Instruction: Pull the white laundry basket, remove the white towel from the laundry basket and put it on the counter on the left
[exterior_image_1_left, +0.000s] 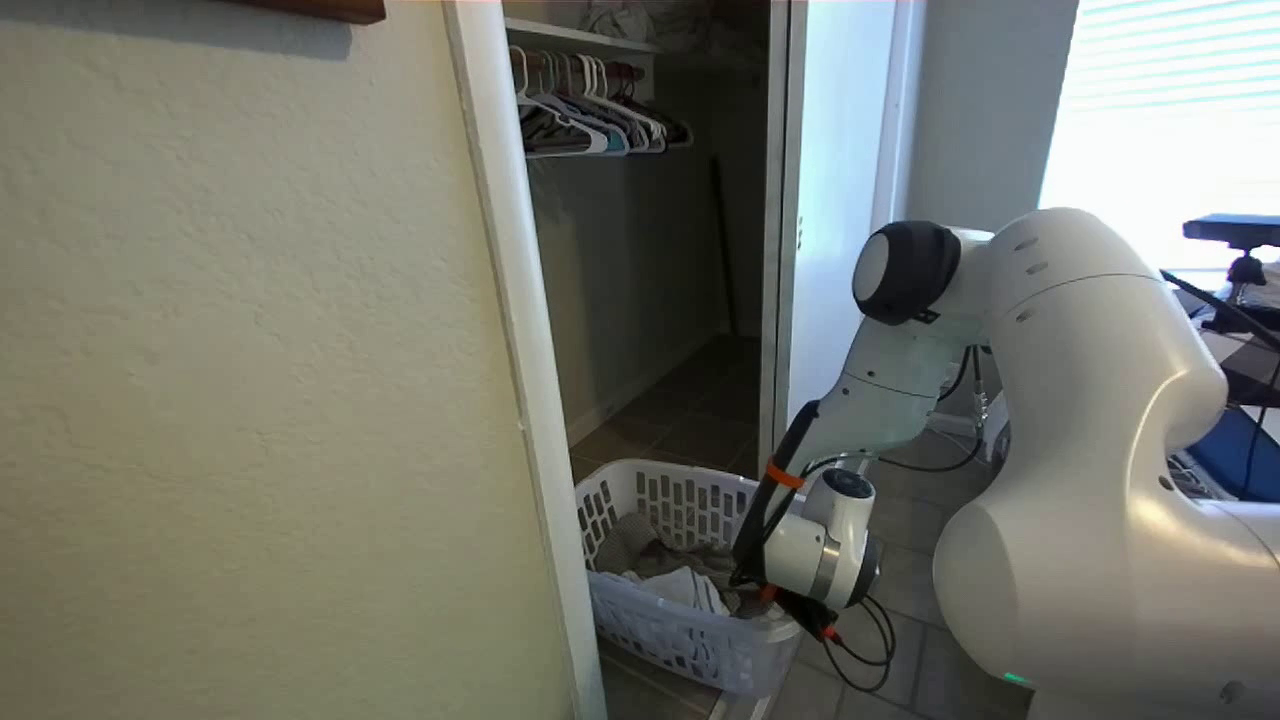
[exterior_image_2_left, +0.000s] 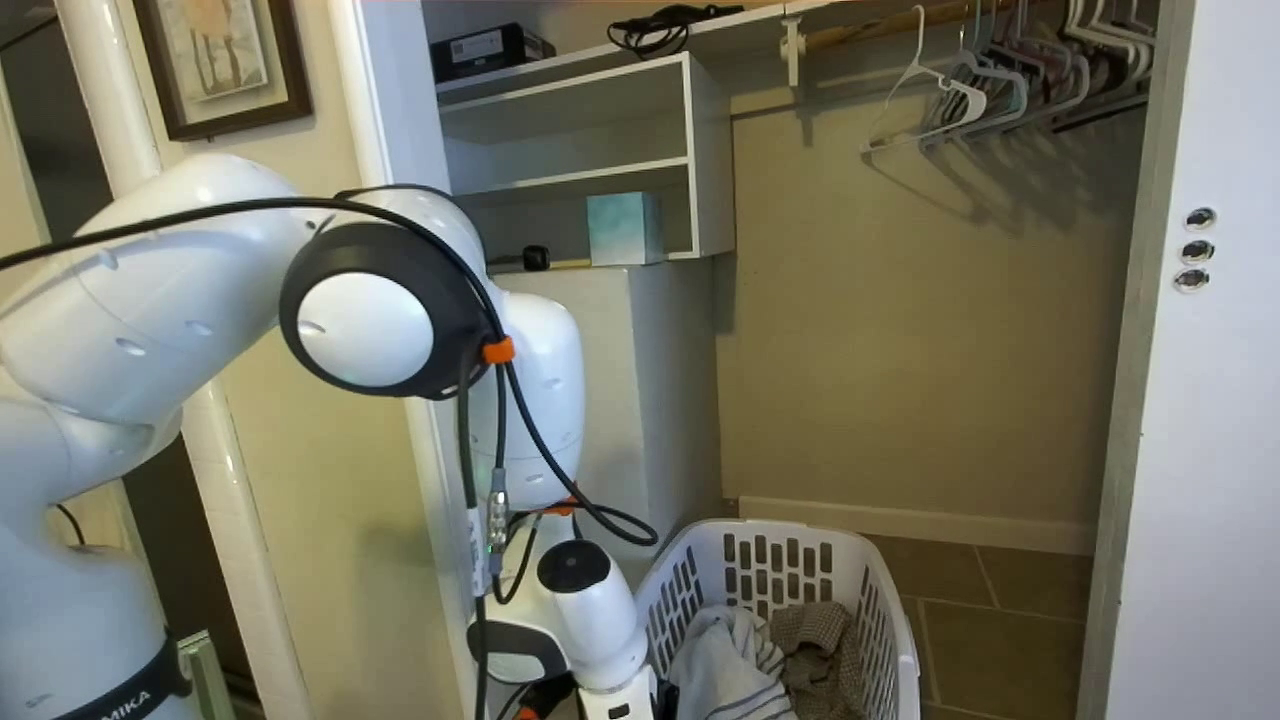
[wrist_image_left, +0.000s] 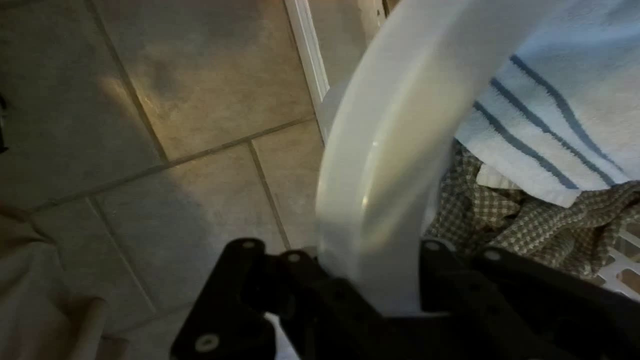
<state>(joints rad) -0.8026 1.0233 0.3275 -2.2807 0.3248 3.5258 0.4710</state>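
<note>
End effector (wrist_image_left: 369, 265) gripping basket rim (wrist_image_left: 387, 142), towel (wrist_image_left: 575, 115) nearby

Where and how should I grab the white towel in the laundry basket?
Probably by a bunched, plain fold of the white towel, from straight above: walls of the white laundry basket rise around it, and the towel's striped end overlaps the checked cloth, which might come along.

Glossy plastic gleams on the white laundry basket (wrist_image_left: 367, 165), centre of the wrist view, and it's matt, fluffy cloth on the white towel (wrist_image_left: 575, 95), upper right!
</note>
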